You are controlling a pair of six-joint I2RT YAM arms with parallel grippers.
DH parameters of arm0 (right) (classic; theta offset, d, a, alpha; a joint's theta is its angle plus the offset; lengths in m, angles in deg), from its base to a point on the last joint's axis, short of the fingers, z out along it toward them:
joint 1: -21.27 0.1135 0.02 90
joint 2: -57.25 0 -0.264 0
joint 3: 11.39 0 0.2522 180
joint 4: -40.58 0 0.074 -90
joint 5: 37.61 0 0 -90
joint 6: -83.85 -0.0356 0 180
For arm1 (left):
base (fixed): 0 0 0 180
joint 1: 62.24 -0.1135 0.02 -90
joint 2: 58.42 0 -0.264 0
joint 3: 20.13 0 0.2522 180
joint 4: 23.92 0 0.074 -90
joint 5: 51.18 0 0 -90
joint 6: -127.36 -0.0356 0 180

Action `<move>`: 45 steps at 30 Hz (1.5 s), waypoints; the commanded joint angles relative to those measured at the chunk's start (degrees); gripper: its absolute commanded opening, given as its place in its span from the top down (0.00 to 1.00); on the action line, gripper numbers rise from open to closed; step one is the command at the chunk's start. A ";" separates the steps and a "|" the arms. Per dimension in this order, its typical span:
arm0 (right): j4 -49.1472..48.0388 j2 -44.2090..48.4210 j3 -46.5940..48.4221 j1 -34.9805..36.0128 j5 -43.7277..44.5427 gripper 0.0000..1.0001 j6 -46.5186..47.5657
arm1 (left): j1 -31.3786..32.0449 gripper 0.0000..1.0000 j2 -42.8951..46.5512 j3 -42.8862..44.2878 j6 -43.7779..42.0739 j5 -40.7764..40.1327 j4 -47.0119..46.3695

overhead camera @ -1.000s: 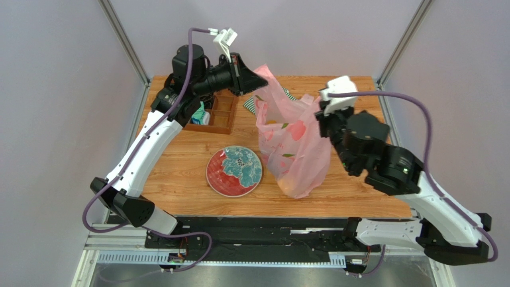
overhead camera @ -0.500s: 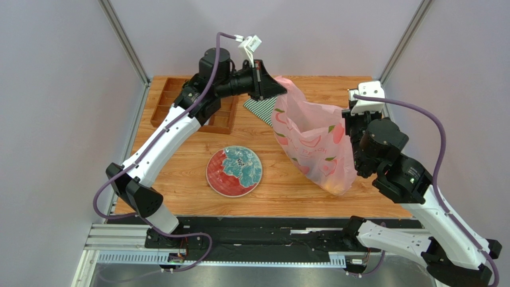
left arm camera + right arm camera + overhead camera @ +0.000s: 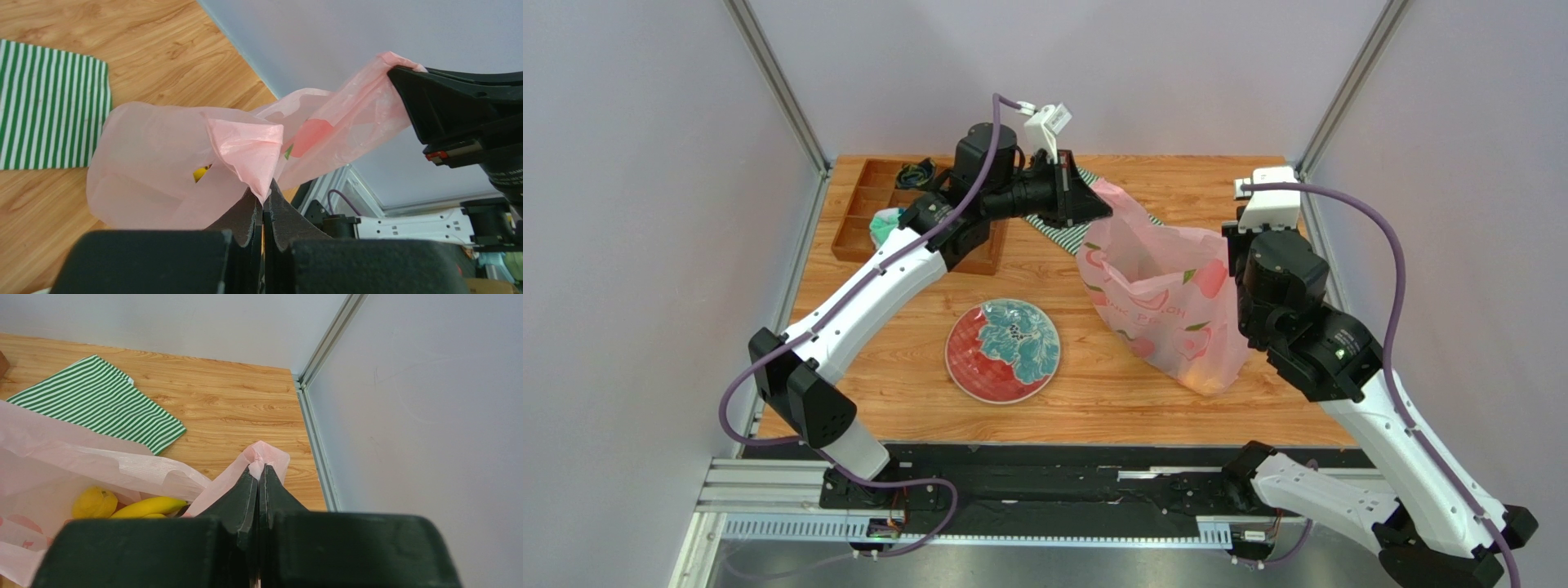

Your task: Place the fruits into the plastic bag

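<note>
L fingers (image 3: pixel 255 215), R fingers (image 3: pixel 248 487) clamped on thin pink translucent plastic bag (image 3: pixel 1161 306); it has swung right, yellow banana (image 3: pixel 150 506) inside, so prob. near done.

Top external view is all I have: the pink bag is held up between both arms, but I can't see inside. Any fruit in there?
Observer: Yes. The right wrist view shows a banana and a round yellow fruit inside the plastic bag.
Operator: Is the right side actually pinched?
Observer: The right gripper is shut on a fold of the bag's edge.
Operator: And the left?
Observer: The left gripper is shut on a pink fold too.
</note>
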 commanded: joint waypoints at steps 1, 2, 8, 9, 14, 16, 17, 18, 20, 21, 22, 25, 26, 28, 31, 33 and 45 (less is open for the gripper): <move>-1.61 -0.06 -0.06 -1.38 -1.19 0.97 -2.48 | 0.33 1.00 3.24 -1.34 -1.89 -3.99 -0.42; -1.26 -0.06 -0.06 -1.73 -1.63 0.94 -2.92 | 0.33 1.00 3.15 -1.34 -2.24 -4.26 -0.16; 0.58 0.55 1.08 -1.73 -4.97 0.61 -4.06 | 0.33 0.43 2.45 -1.08 -4.17 -4.52 1.60; 1.28 0.64 1.34 -1.65 -5.50 0.53 -4.41 | 0.24 0.37 2.80 -1.08 -4.35 -4.78 1.60; 2.78 2.13 1.87 -1.65 -13.92 0.25 -4.59 | 0.33 0.07 4.90 -1.25 -6.54 -4.97 1.25; 2.96 2.83 1.87 -1.65 -20.83 0.19 -4.42 | 0.24 0.07 5.78 -2.04 -7.78 -4.00 0.46; 3.39 3.01 1.96 -1.73 -23.23 0.15 -4.50 | 0.33 0.06 6.92 -2.48 -8.13 -2.95 -0.32; 3.75 3.10 2.48 -1.65 -25.60 0.14 -4.50 | 0.24 0.06 7.54 -3.35 -9.09 -2.59 -0.68; 4.89 3.10 3.01 -1.65 -32.46 0.12 -4.77 | -0.11 0.06 9.47 -4.24 -10.06 -2.50 -1.12; 4.98 3.19 3.36 -1.73 -34.22 0.11 -5.38 | -0.72 0.05 10.18 -5.37 -10.41 -2.41 -1.30; 5.07 3.28 3.45 -1.65 -36.50 0.11 -5.73 | -1.25 0.05 10.97 -6.08 -10.42 -2.24 -1.73; 2.36 4.59 3.71 -1.65 -40.02 0.09 -7.66 | -4.06 0.04 13.61 -8.63 -9.98 -1.54 -2.53; 1.47 4.94 4.06 -1.73 -41.17 0.07 -8.28 | -4.94 0.04 14.57 -8.98 -10.06 -1.88 -2.18; -0.02 4.95 6.16 -1.65 -42.67 0.06 -10.12 | -7.75 0.04 15.10 -9.78 -9.98 -2.15 -0.78; 0.58 2.06 10.98 -1.91 -38.83 0.02 -12.32 | -12.05 0.04 16.07 -11.53 -9.28 -1.89 -0.59; 2.25 -1.88 13.63 -2.70 -36.02 0.01 -12.68 | -15.03 0.04 16.77 -12.93 -9.10 -1.80 -0.86; 3.57 -6.49 10.84 -46.35 -65.70 0.01 -27.18 | -32.80 0.04 22.39 -19.71 -11.64 4.09 2.73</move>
